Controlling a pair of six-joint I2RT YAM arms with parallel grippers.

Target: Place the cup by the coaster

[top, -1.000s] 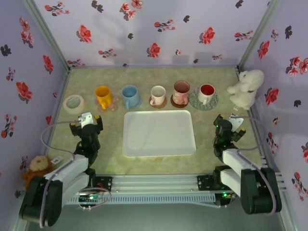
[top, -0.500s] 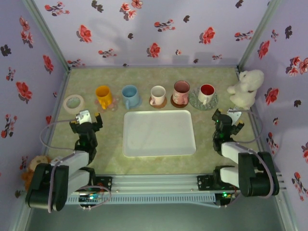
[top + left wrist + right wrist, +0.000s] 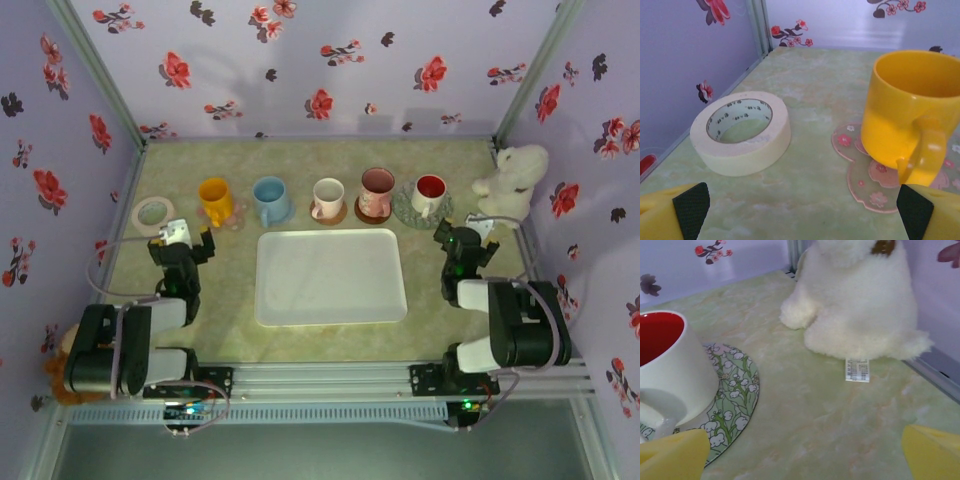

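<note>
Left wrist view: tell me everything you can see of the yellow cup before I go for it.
The yellow cup is a glossy, ceramic-looking mug, bright yellow inside and out, with one loop handle turned toward the left wrist camera. It stands upright, and the part of its inside that shows is empty. It rests on a translucent flower-print coaster, leftmost in the row of cups. A tape roll lies apart to its left. The open left gripper faces it without holding it.

no legible text, plush tag (image 3: 857,370) print blurred
</note>
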